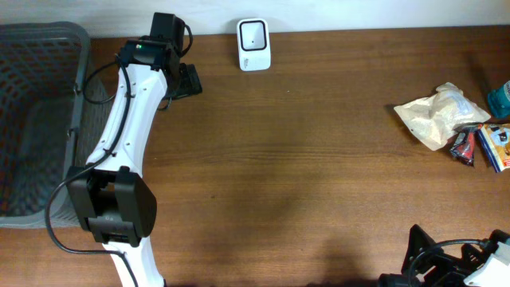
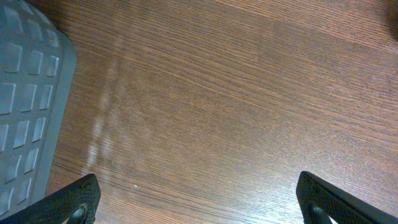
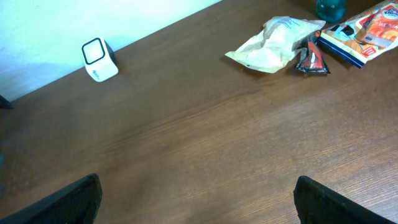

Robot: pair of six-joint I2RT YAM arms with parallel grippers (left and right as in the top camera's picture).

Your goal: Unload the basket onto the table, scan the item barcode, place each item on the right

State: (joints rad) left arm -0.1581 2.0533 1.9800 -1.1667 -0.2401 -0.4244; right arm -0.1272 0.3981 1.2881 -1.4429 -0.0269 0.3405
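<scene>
A white barcode scanner (image 1: 253, 44) stands at the table's far edge, its window facing up; the right wrist view shows the scanner (image 3: 99, 60) far to the left. The items lie at the right edge: a beige bag (image 1: 437, 114) (image 3: 273, 45), a small dark packet (image 1: 464, 147) (image 3: 311, 59) and a blue and orange pack (image 1: 498, 143) (image 3: 360, 34). My left gripper (image 1: 185, 82) (image 2: 199, 205) is open over bare wood, left of the scanner and beside the basket. My right gripper (image 1: 434, 259) (image 3: 199, 199) is open near the front right corner, holding nothing.
A grey mesh basket (image 1: 32, 119) (image 2: 25, 112) fills the left end of the table. A teal object (image 1: 500, 97) (image 3: 329, 7) sits behind the items at the right edge. The left arm (image 1: 119, 143) stretches along the basket's side.
</scene>
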